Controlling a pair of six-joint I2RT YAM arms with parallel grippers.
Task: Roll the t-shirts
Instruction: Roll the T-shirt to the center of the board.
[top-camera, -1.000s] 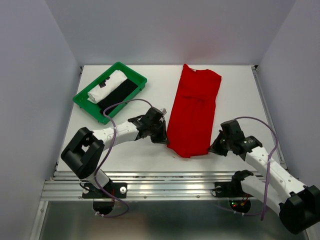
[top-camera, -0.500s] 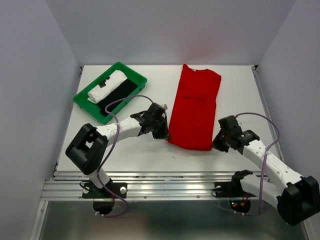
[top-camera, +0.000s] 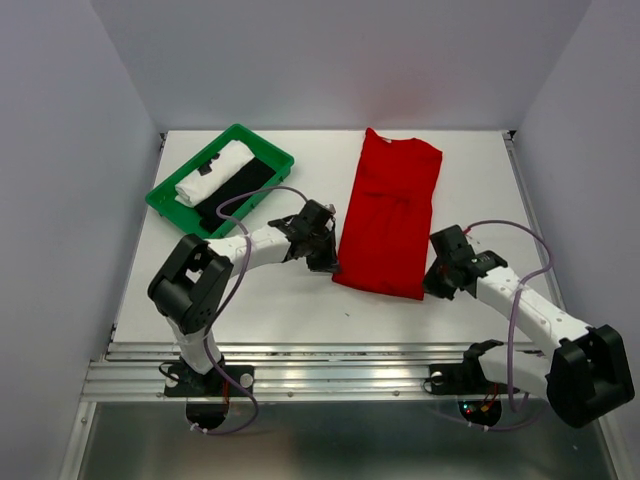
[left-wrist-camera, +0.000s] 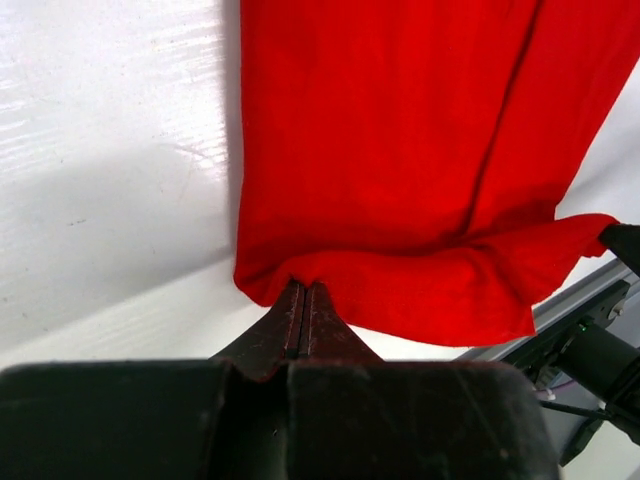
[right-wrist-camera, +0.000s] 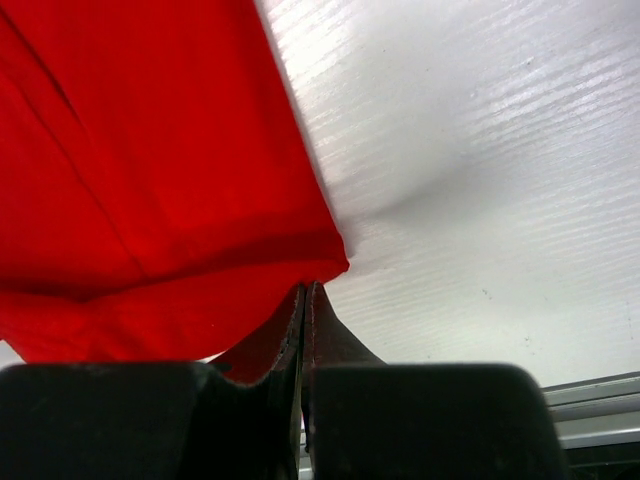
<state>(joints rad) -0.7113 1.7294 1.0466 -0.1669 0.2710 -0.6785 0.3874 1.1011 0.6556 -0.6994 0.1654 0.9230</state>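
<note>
White tabletop (top-camera: 300, 310) is carrying the red t-shirt (top-camera: 388, 215) lying folded lengthwise right of centre, green tray (top-camera: 165, 205) holding rolled white cloth (top-camera: 215, 170) sitting well apart far-left, left pincer (top-camera: 330, 268) and right pincer (top-camera: 430, 285) clenching its near hem corners, hem now lying farther in than a second ago.

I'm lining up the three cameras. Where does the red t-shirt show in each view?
Top external: red t-shirt centre-right, lying lengthwise.
Left wrist: it fills the upper right.
Right wrist: it fills the upper left.
Shared landmark: its near hem, left gripper shut on one corner, right gripper on the other.
</note>
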